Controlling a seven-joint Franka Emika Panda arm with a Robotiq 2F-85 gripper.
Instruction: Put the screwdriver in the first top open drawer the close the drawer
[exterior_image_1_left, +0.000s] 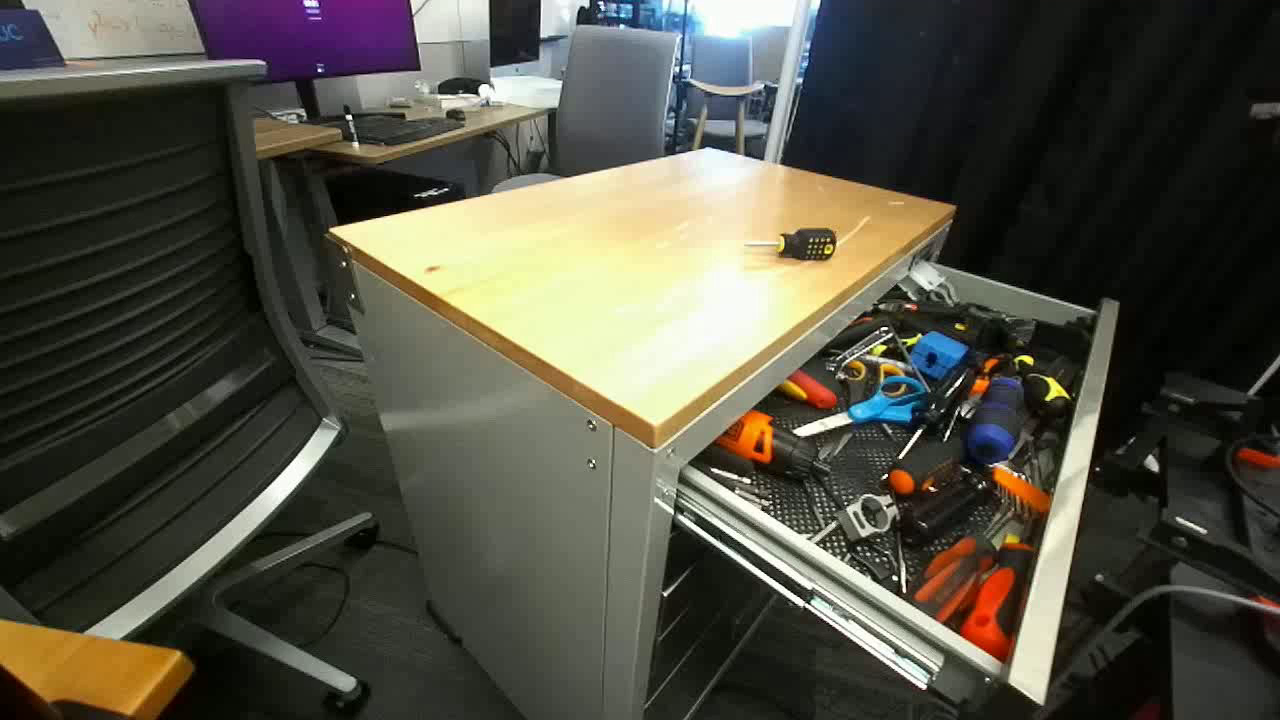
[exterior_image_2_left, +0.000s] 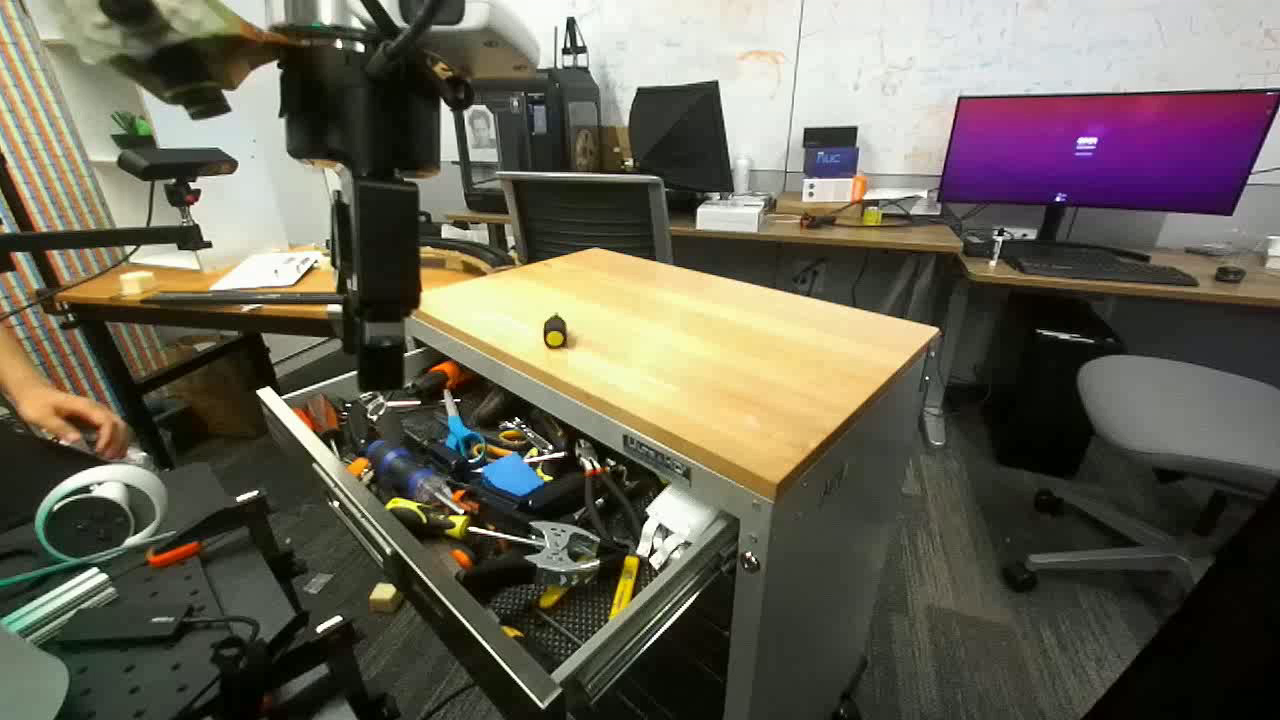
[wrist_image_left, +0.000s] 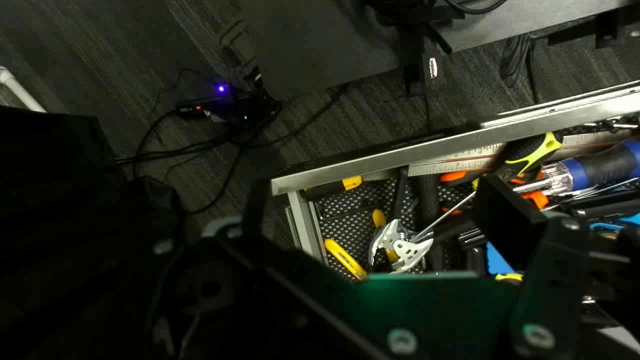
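In an exterior view, look on the wood top (exterior_image_1_left: 600, 270) near three o'clock for the screwdriver (exterior_image_1_left: 808, 244), with its thin end to nine o'clock; best to pinch across its fat end from up above, lift it high, then lay it flat in the pulled-out drawer (exterior_image_1_left: 1067, 500) at five o'clock from there, so as not to jam it. In an exterior view, see the claw (exterior_image_2_left: 380, 372) pointing straight down to six o'clock, in the wrist view spread wide with nothing held; swing it toward three o'clock first.
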